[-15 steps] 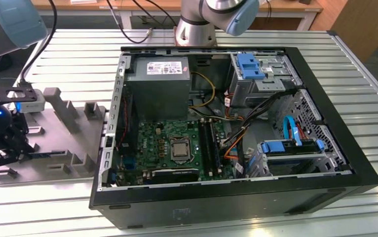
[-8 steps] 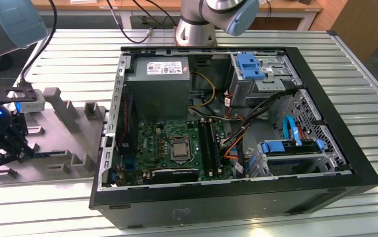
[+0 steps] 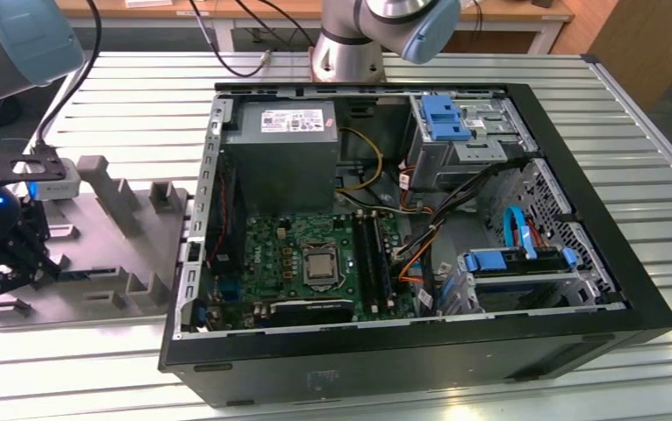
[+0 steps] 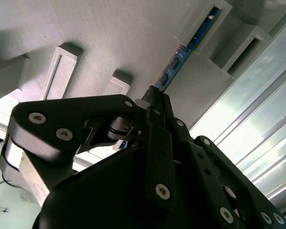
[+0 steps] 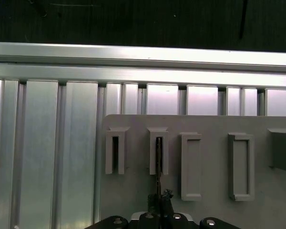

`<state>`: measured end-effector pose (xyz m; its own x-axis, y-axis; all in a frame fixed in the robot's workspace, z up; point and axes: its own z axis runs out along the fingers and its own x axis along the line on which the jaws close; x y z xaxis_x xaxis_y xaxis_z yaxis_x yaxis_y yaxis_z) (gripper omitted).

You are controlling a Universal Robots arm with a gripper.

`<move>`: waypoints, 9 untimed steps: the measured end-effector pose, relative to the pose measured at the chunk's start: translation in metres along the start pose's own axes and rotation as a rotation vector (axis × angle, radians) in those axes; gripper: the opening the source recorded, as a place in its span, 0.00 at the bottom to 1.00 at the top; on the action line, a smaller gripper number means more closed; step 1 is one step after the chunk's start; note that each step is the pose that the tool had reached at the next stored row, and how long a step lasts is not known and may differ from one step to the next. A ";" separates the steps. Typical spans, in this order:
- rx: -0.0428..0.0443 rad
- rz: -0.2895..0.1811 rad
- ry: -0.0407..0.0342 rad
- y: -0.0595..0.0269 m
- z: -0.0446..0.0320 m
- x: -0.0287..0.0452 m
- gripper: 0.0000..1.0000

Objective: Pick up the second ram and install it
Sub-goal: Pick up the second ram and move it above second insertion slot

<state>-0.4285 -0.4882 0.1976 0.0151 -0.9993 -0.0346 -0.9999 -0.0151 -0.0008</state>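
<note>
One gripper (image 4: 155, 97), fingers pinched on the thin edge of the second ram (image 4: 176, 59). Stick stands on edge in a slot of the grey holder block (image 3: 114, 232), on the exterior view's left. Open computer case (image 3: 617, 303) just beside the block, toward the exterior view's right. Both on the slatted metal table (image 3: 125, 96).

Exterior view: high, oblique, wide; looks down on case (image 3: 406, 361) and table (image 3: 137, 105), w/ holder (image 3: 114, 237) at the exterior view's left. First wrist view: close, approx. straight down on holder slots and table slats. Second wrist view: v. close, slanting past gripper (image 4: 155, 95) links to holder. Shared by all: holder, table, gripper. Both wrist views also share ram (image 5: 158, 152).
</note>
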 end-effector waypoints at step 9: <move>0.0000 0.000 0.0000 0.0000 0.0000 -0.0001 0.13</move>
<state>-0.4285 -0.4881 0.1976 0.0151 -0.9993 -0.0346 -0.9999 -0.0151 -0.0008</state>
